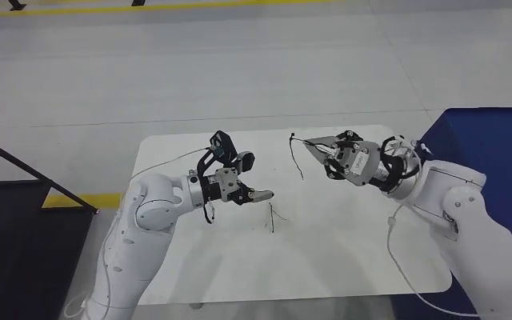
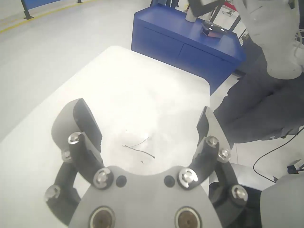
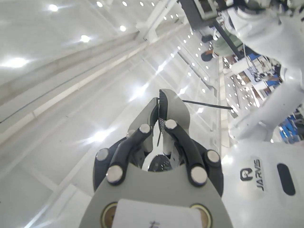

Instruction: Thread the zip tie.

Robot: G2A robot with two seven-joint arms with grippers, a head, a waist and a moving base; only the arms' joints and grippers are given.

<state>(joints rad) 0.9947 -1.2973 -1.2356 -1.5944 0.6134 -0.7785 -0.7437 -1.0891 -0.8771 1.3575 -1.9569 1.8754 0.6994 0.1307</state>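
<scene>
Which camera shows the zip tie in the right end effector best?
Top view: the thin black plastic zip tie shows whole, hanging from the right end effector. The right wrist view shows the pinch and one strand sticking out. The left wrist view shows a second black tie on the white table.

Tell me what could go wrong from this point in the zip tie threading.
1. The right gripper is shut on only part of the thin held zip tie. Its free length sticks out unsupported and may sway, spoiling alignment.
2. The left gripper is open above the table, holding nothing. The second zip tie lies flat there and is so thin that a grasp may miss it or scrape the surface.
</scene>
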